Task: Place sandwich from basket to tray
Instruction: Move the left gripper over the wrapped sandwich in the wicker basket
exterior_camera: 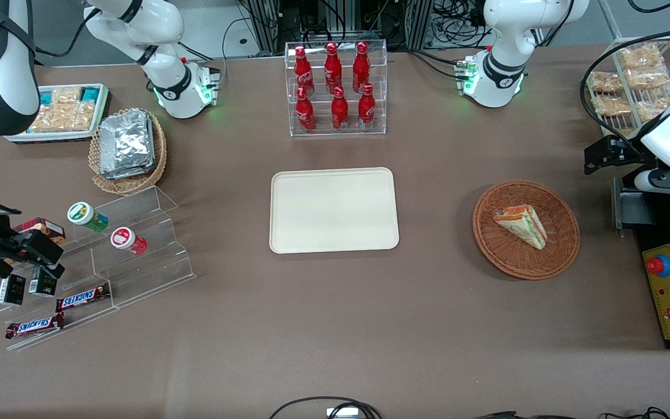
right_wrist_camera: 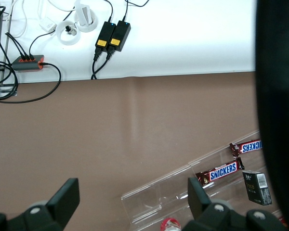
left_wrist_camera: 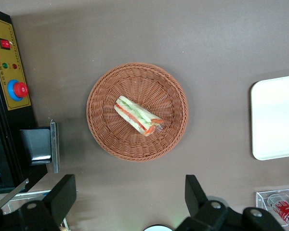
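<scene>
Sandwich [exterior_camera: 522,224] lies in the basket [exterior_camera: 562,256], right of centre in the front view; a triangular wedge of pale bread, its green, orange and red layered edge facing the far right rim. Clear wrap is hard to make out from the front; the wrist view shows a crumpled bit of it at one tip of the sandwich [left_wrist_camera: 137,116].

Basket is round, shallow, reddish-brown wicker with radial weave [left_wrist_camera: 106,96]. Bare wicker rings the sandwich on all sides.

Gripper [exterior_camera: 598,156] hangs at the right edge of the front view, above the tabletop [exterior_camera: 335,326] and apart from the basket's rim. It is partly masked by cables and the arm's white housing. In the wrist view the jaws stand spread wide, two dark fingers [left_wrist_camera: 62,195] cut off by the frame edge, nothing between them.

Tray [exterior_camera: 334,210] sits mid-frame: flat cream plastic, rounded corners, low rim, nothing on it. Only one end shows in the wrist view [left_wrist_camera: 275,118]. Open brown tabletop separates tray and basket. An acrylic rack of red bottles [exterior_camera: 335,87] stands above the tray in the frame.
</scene>
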